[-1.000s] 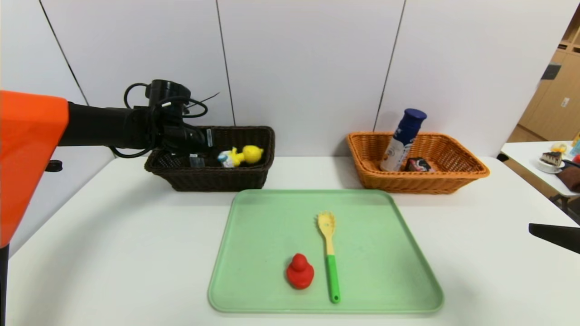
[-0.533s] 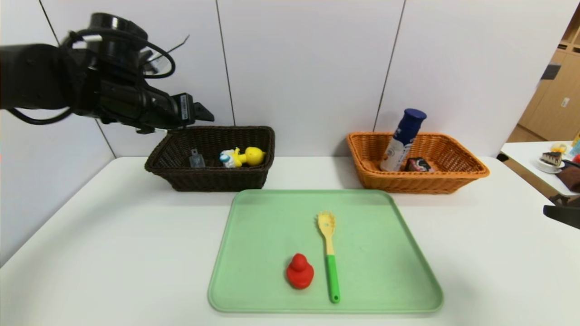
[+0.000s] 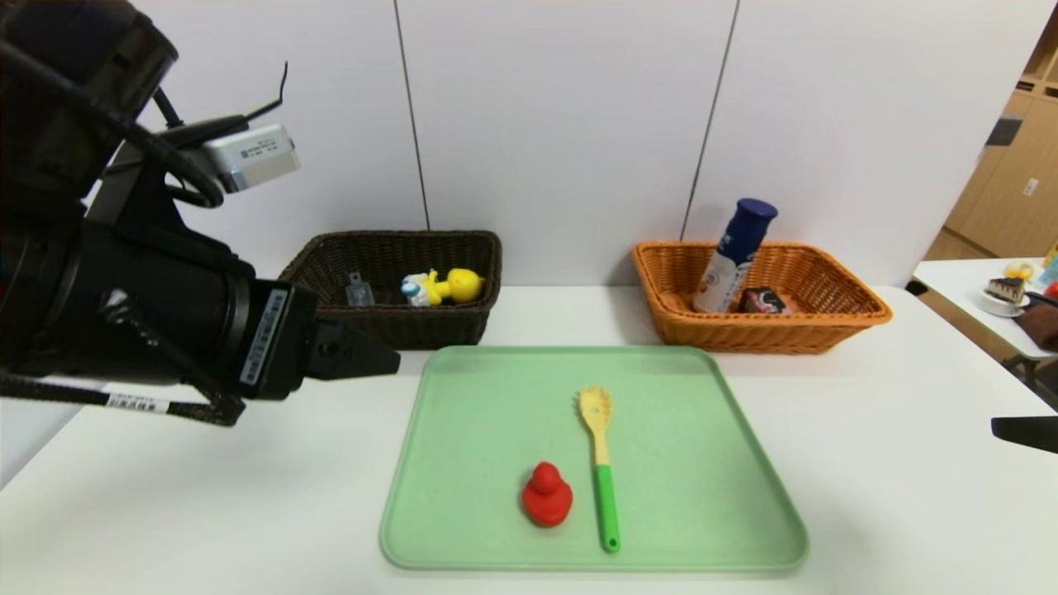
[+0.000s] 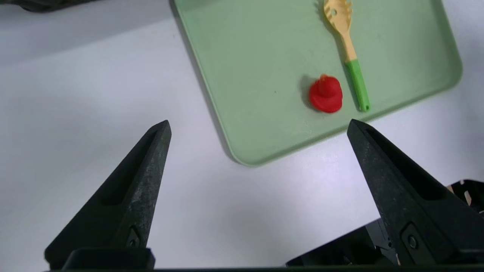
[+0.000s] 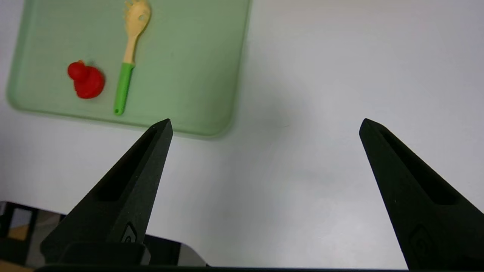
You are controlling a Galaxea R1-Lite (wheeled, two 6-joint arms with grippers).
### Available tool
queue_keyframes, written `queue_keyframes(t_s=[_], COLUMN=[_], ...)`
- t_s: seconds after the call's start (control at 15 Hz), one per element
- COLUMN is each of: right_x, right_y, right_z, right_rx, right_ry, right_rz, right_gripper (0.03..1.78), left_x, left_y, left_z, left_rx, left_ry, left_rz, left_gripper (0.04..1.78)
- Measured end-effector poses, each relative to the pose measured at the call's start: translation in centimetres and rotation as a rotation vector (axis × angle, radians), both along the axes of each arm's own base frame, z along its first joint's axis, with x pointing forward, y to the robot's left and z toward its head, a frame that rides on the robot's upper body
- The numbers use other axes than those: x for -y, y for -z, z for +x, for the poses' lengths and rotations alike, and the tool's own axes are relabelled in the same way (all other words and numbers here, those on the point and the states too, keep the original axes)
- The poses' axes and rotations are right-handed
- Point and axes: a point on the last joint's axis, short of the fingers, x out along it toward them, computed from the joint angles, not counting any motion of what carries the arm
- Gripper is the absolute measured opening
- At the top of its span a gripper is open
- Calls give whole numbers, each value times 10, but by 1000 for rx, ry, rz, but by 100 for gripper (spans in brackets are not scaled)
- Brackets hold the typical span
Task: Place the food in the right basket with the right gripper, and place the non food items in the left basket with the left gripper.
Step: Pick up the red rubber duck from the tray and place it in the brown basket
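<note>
Left hand (image 4: 258, 126): fingers spread wide, empty, above the worktop (image 3: 207, 496) left of the green tray (image 3: 496, 397).
Red rubber duck (image 4: 326, 93): on the tray, ahead of it, probably next.
Pasta fork (image 4: 346, 49): just beside the duck, lengthwise front-to-back.
Right hand (image 5: 264, 124): spread, parked right.

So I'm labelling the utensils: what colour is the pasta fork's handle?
Green, below a yellow head. The pasta fork shows best in the head view.

Green tray (image 3: 496, 463) flat on white table (image 3: 207, 512); cake slice on plate (image 3: 1006, 291) on side table, far right.
</note>
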Motion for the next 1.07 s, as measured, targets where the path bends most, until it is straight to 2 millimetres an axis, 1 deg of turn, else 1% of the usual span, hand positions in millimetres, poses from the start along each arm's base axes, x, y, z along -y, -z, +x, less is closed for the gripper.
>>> queue_keyframes(t_s=[0.13,0.2,0.4,0.6,0.87,0.93,1.07], right_x=[-1,-2,-2,-1,0,0,1], right_y=[7,12,23,33,45,49,55], right_z=[0,-1,-10,-19,-20,-22,-28], right_rx=[-51,-77,-107,-108,-27,-24,-26], right_ry=[4,7,0,3,11,19,31], right_rz=[96,138,166,168,169,165,156], right_gripper=[171,171,171,171,171,171,171], left_x=[10,14,32,56,88,96,111], left_y=[12,19,36,51,70,73,74], left_z=[-14,-18,-18,-13,-4,1,10], left_rx=[-36,-56,-125,-197,-257,-269,-286], left_ry=[39,62,75,56,32,22,11], left_rz=[29,47,60,56,45,43,22], left_gripper=[166,166,167,168,169,169,169])
